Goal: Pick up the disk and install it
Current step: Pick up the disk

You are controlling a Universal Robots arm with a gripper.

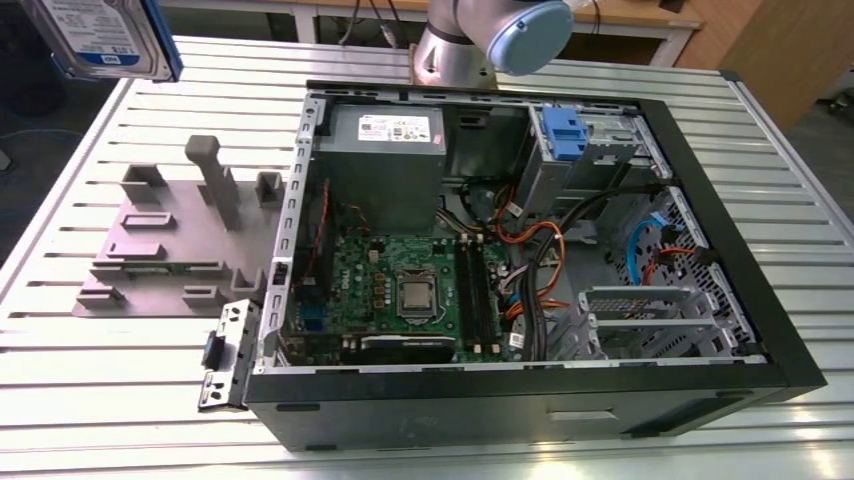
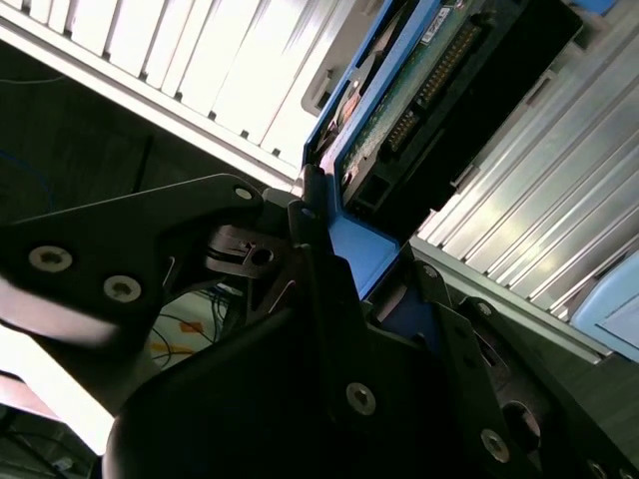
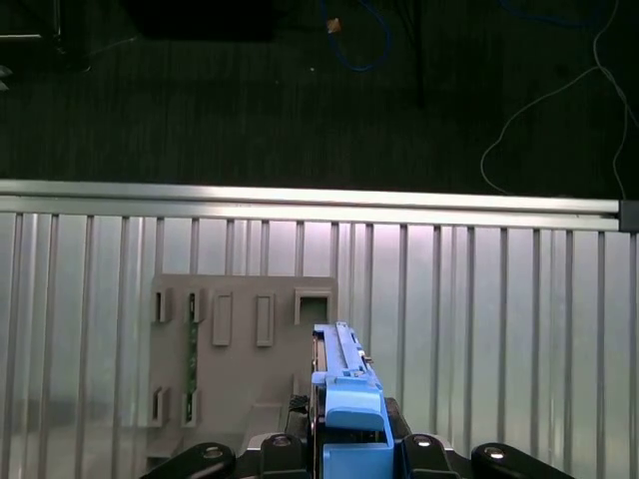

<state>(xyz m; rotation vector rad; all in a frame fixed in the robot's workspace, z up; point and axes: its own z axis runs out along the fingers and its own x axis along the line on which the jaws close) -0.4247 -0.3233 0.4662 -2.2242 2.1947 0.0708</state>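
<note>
Above the far corner of the slatted surface [image 1: 120,370], at the exterior view's left, the hand [image 3: 349,454] is holding the disk [image 1: 100,35] aloft, jaws clamped on its blue side rails. In the first wrist view the disk is showing edge-on over the grey fixture plate [image 3: 240,349]. By my judgement, this carry is asking for a square, firm hold on the rails and enough height for clearing the open computer case's [image 1: 747,300] wall and loose cables [image 1: 534,250].
</note>
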